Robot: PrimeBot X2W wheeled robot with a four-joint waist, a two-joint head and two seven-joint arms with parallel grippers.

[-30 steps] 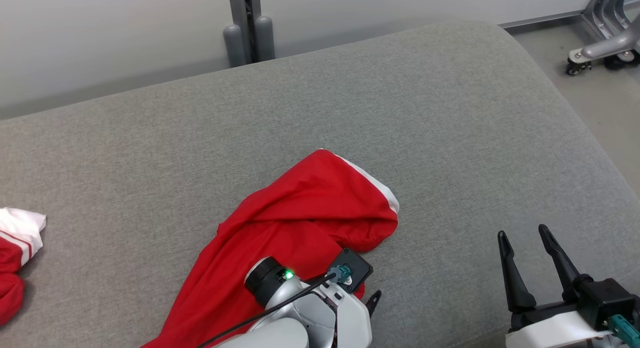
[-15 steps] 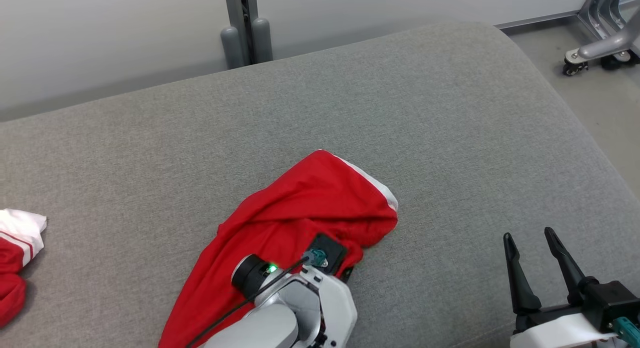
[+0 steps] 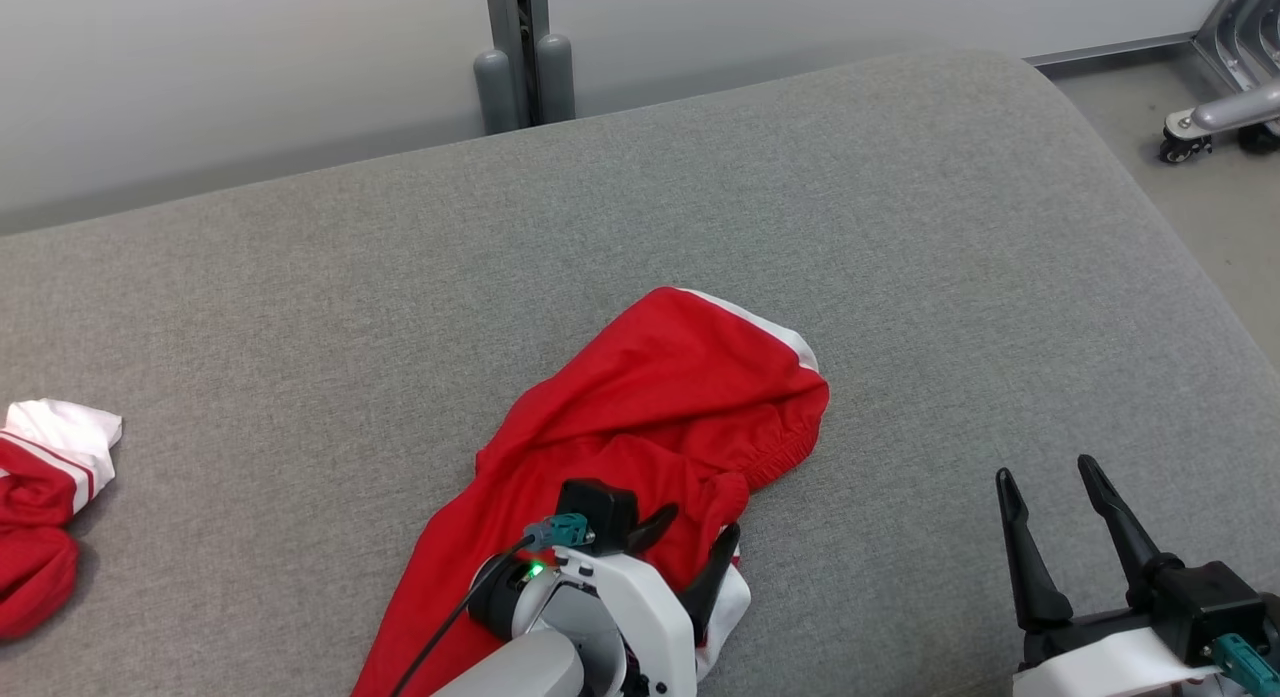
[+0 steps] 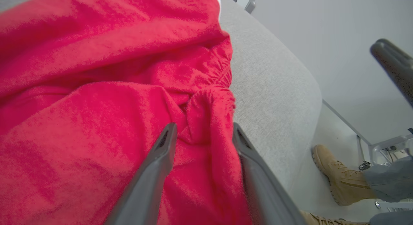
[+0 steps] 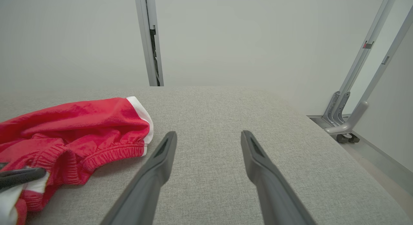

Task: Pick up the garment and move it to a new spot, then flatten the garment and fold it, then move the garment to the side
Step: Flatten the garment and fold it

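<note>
1. On the grey cushion (image 3: 800, 197), a bunched fold of the white-edged red cloth (image 3: 660, 397) at centre is straddled by the left gripper (image 3: 700, 522), jaws part-open. A deeper bite before closing is advised.
2. The garment (image 3: 40, 477) is spotted well apart at 9 o'clock, crumpled: red, with red-striped white trim and its lettering hidden.
3. The right gripper (image 3: 1044, 469), at 4 o'clock, is spread wide and empty.

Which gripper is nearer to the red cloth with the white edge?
Left. The left gripper is at the red cloth, open fingers astride a fold; the right gripper is apart, to its right.
</note>
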